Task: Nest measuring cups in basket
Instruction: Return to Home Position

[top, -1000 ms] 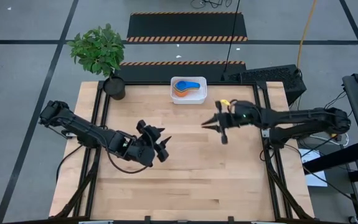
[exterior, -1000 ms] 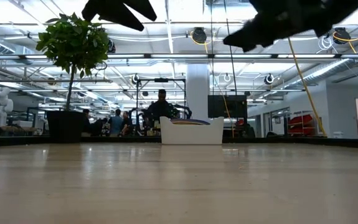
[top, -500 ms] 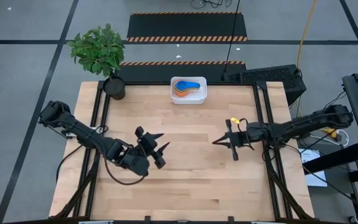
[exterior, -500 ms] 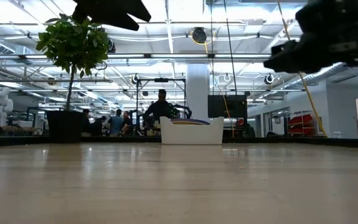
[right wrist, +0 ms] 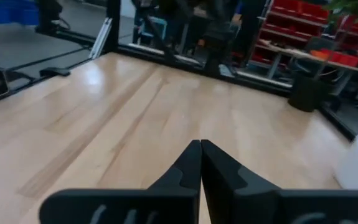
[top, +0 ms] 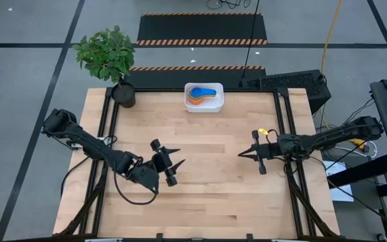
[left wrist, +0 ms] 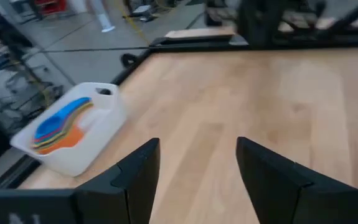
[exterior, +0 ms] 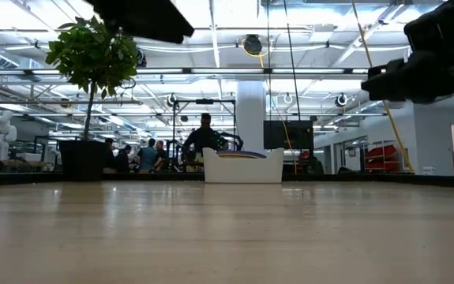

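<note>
Both withdrawn further: left fingers (left wrist: 136,175) spread, empty; right fingers (right wrist: 188,165) pressed together, empty.

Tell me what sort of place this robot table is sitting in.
Most likely a robotics lab or industrial workshop: an open ceiling with bare pipes and strip lights, shelves of red storage bins, and a hazard-striped mat on the grey floor beyond the table.

Robotics lab hall, red parts bins (right wrist: 297,9), white humanoid robot (exterior: 0,130)
</note>
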{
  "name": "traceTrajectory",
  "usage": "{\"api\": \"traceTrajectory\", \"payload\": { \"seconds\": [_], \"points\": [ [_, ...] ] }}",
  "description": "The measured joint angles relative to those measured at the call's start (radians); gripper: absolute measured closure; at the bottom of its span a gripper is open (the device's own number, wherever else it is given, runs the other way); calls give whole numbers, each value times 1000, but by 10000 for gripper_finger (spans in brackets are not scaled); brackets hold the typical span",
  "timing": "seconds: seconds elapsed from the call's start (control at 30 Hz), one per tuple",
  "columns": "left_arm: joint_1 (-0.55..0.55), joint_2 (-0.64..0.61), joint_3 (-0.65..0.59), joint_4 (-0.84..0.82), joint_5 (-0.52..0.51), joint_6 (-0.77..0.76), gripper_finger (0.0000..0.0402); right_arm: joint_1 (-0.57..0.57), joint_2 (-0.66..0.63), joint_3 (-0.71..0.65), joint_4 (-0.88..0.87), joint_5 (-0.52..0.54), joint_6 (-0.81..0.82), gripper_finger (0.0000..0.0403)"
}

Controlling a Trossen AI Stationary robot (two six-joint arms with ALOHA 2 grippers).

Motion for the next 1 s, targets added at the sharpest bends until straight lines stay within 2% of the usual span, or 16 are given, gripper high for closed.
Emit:
{"api": "traceTrajectory", "payload": {
  "seconds": [0.2,0.3,0.53,0.7,0.83,1.0],
  "points": [
    [65,-36,-133,220,196,100,188,-1,-81,-14,-72,44,-2,402],
    [91,-61,-188,312,253,130,188,-1,-102,-15,-105,44,12,402],
    [83,-180,-376,424,269,126,188,-1,-125,-16,-162,42,60,403],
    [87,-308,-517,524,272,156,195,-1,-127,-17,-188,44,3,403],
    [99,-442,-580,524,342,230,248,-1,-126,-18,-192,42,-26,403],
    [101,-594,-644,517,409,355,365,-2,-127,-18,-197,46,-27,403]
  ]
}}
